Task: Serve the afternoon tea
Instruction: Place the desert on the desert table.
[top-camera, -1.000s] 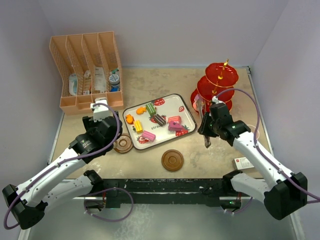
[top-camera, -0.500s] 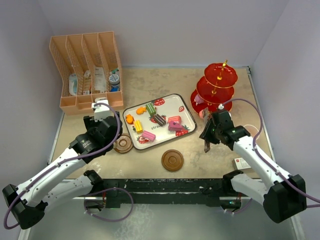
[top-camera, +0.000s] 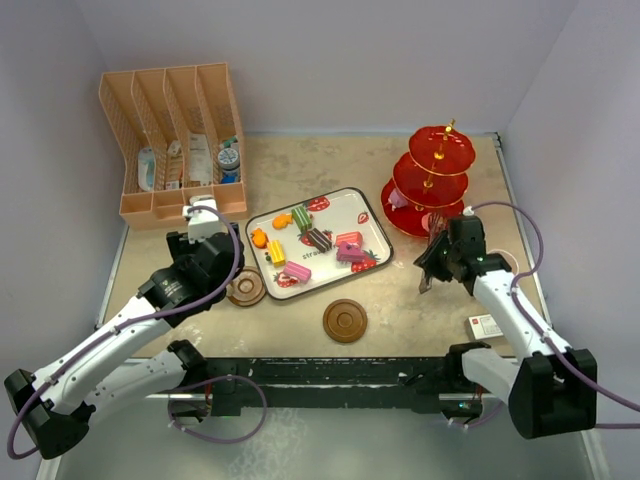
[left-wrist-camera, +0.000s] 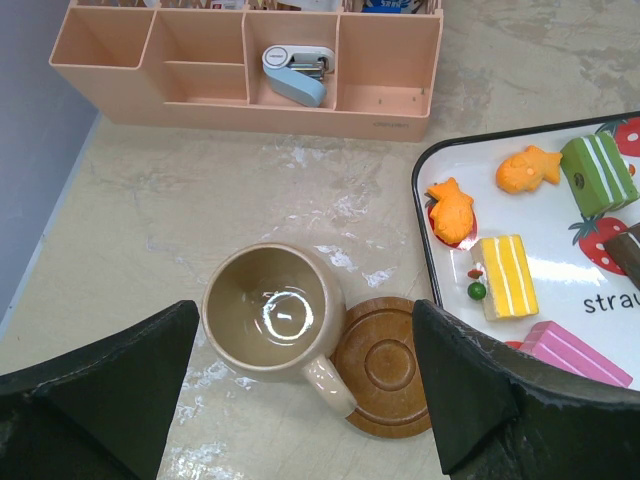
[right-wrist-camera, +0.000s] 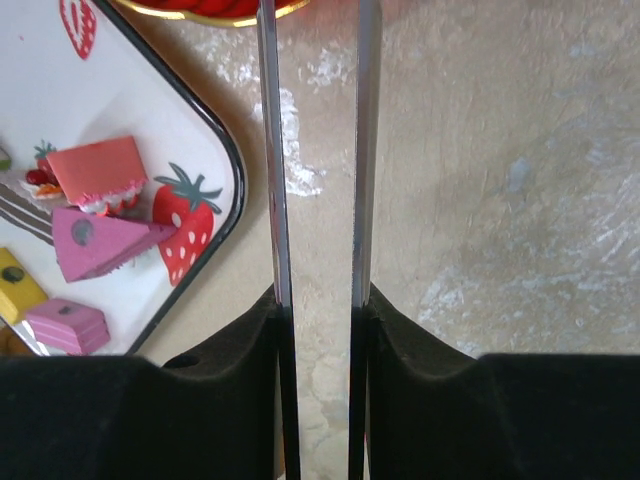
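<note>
Here we see a beige, mottled table (top-camera: 300, 165) with whitish scuffs, boxed in by pale lilac-grey walls (top-camera: 350, 60) at the back and both sides. The left gripper (left-wrist-camera: 305, 320) hangs spread wide above the tan mug (left-wrist-camera: 275, 315), holding nothing. The mug stands just beside a saucer (left-wrist-camera: 385, 365), its handle over the rim, at the lower left of the tray (top-camera: 345, 212). A second saucer (top-camera: 345, 321) lies below the tray, apart from it. The cakes (top-camera: 310, 240) lie scattered on the tray (white, printed with strawberries). At right, the right gripper (right-wrist-camera: 318, 300) pinches tongs (right-wrist-camera: 270, 150), whose blades stand apart with their tips over the edge of the red stand (top-camera: 428, 180). A peach rack (top-camera: 170, 140) sits at upper left.
</note>
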